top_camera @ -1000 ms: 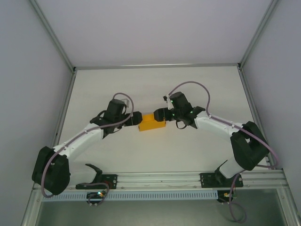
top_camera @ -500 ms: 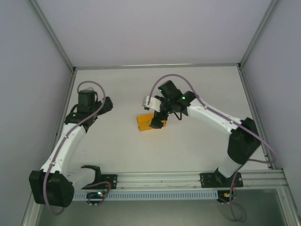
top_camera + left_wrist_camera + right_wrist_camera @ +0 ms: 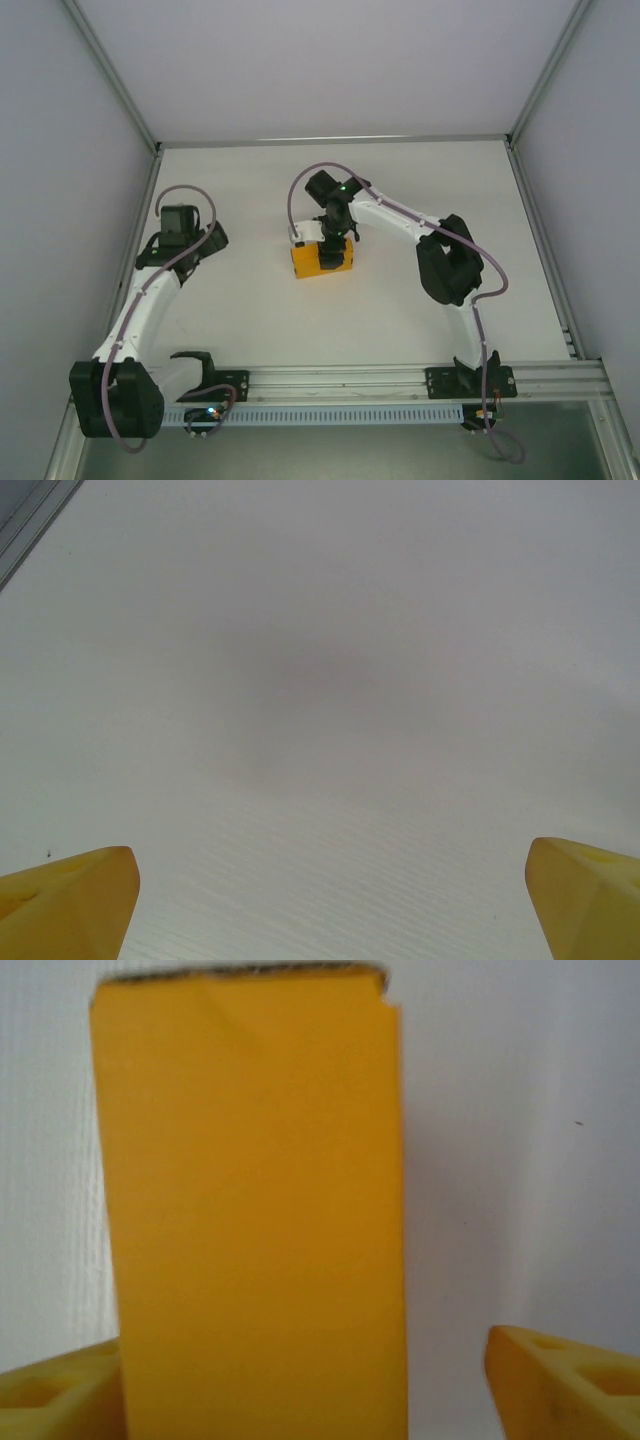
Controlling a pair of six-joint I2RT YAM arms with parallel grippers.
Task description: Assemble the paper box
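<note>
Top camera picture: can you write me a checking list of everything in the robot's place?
Surface: white table, bare around the box.
Job's things: paper box, orange, box-shaped, lying mid-table.
Clutter: nothing seen.
Grippers: left gripper open over bare table; right gripper open astride the box, one finger clear of it.
Cables: purple cables looped along both arms.
Surroundings: grey walls; metal rail at the near edge.
</note>
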